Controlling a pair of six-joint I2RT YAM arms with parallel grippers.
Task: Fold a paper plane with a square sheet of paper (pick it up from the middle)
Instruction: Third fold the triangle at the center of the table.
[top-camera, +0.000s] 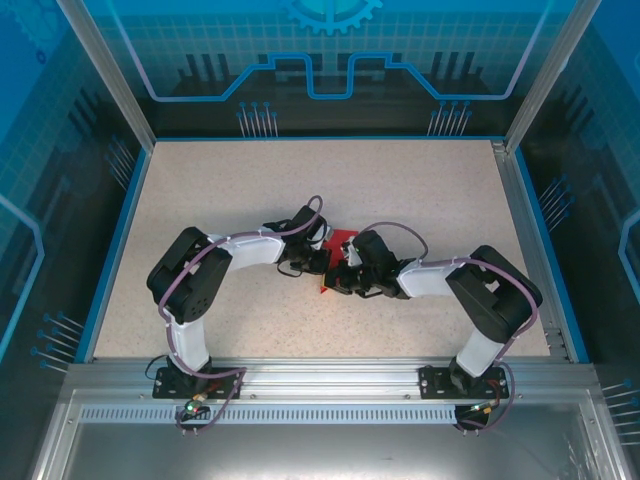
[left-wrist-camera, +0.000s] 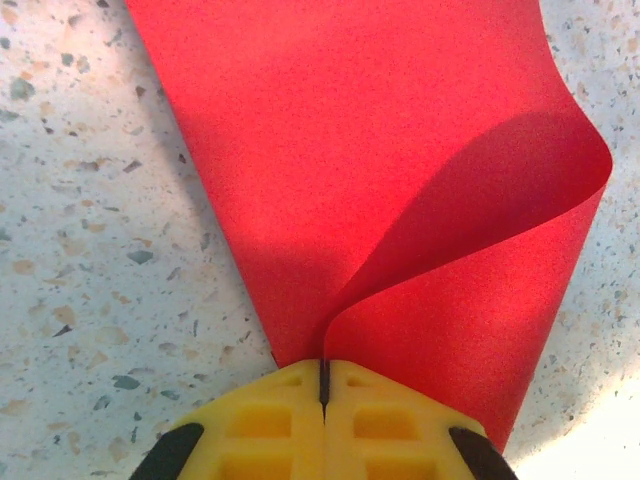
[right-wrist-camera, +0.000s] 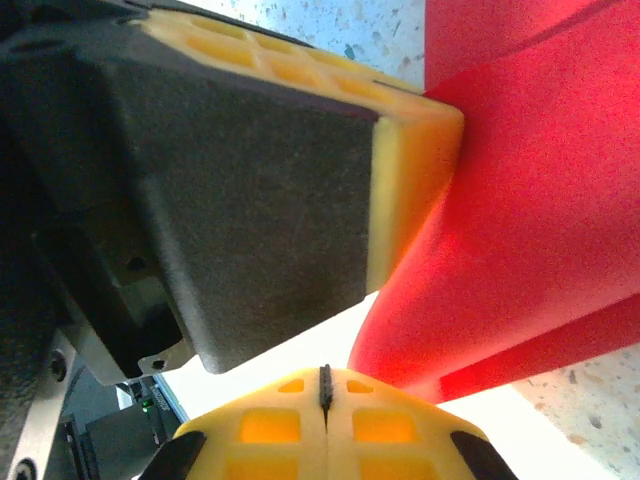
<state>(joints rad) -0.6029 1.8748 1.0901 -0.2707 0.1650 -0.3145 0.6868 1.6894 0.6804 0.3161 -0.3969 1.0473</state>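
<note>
The red sheet of paper (top-camera: 342, 240) lies partly folded on the speckled table between the two arms. In the left wrist view the paper (left-wrist-camera: 350, 150) narrows toward my left gripper (left-wrist-camera: 323, 385), and one flap curls up off the layer below into the shut yellow jaws, which pinch its edge. My right gripper (right-wrist-camera: 323, 385) is shut with nothing red in its slit. The paper (right-wrist-camera: 530, 250) rises just to its right, beside the left gripper's yellow finger (right-wrist-camera: 415, 160). From above, the left gripper (top-camera: 325, 262) and the right gripper (top-camera: 342, 280) meet over the paper.
The speckled table (top-camera: 300, 190) is ringed by a blue rim and glass walls. A metal rail (top-camera: 320, 375) with both arm bases runs along the near edge. The two wrists stand very close together at the table's middle.
</note>
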